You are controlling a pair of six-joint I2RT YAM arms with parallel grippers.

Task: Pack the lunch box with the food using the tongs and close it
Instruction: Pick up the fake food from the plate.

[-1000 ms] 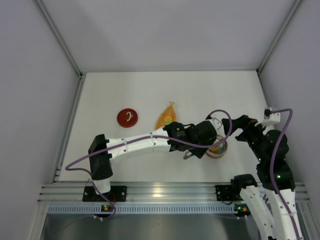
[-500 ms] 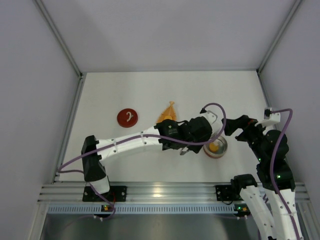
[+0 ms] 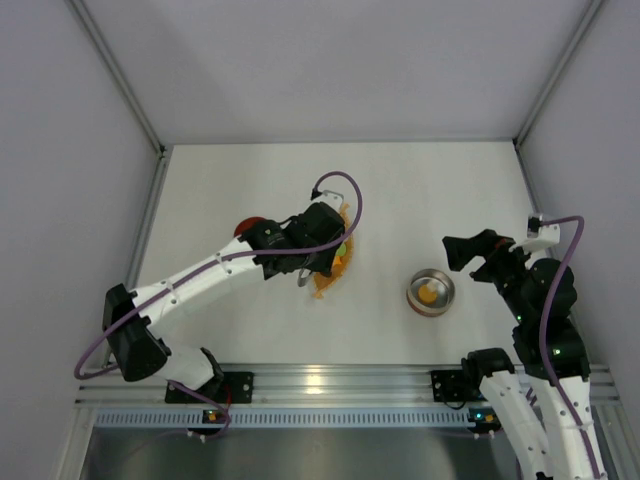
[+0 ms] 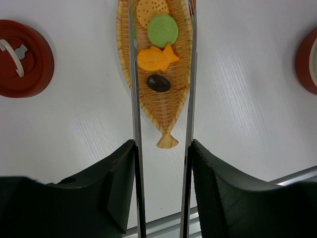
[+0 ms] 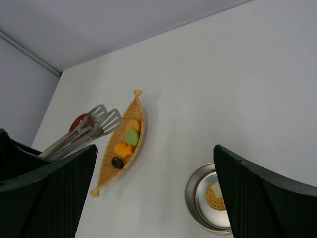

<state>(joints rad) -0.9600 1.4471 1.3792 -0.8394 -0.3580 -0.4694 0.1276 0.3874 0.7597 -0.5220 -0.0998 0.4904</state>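
Note:
My left gripper (image 4: pixel 161 148) (image 3: pixel 320 250) is shut on the silver tongs (image 4: pixel 134 99) (image 5: pixel 84 129). Their two arms stand apart over the orange tray (image 4: pixel 171 116) (image 3: pixel 322 285), with nothing between the tips. On the tray lies the food: a cracker (image 4: pixel 151 10), a green round (image 4: pixel 162 29), an orange fish piece (image 4: pixel 156 58) and a dark oval (image 4: pixel 158 83). The steel lunch box (image 3: pixel 412 297) (image 5: pixel 192 196) stands to the right with one cracker (image 5: pixel 215 196) inside. Its red lid (image 4: pixel 20 58) (image 3: pixel 246 226) lies left of the tray, partly under my arm. My right gripper (image 3: pixel 472 256) (image 5: pixel 156 198) hangs open beside the lunch box.
White walls close the table (image 3: pixel 250 180) on the left, back and right. An aluminium rail (image 3: pixel 320 385) runs along the near edge. The left arm's purple cable (image 3: pixel 345 185) loops over the tray's far end.
My left arm has swung left with the tongs, from over the lunch box to over the tray. The lunch box now shows uncovered. The right arm has not moved.

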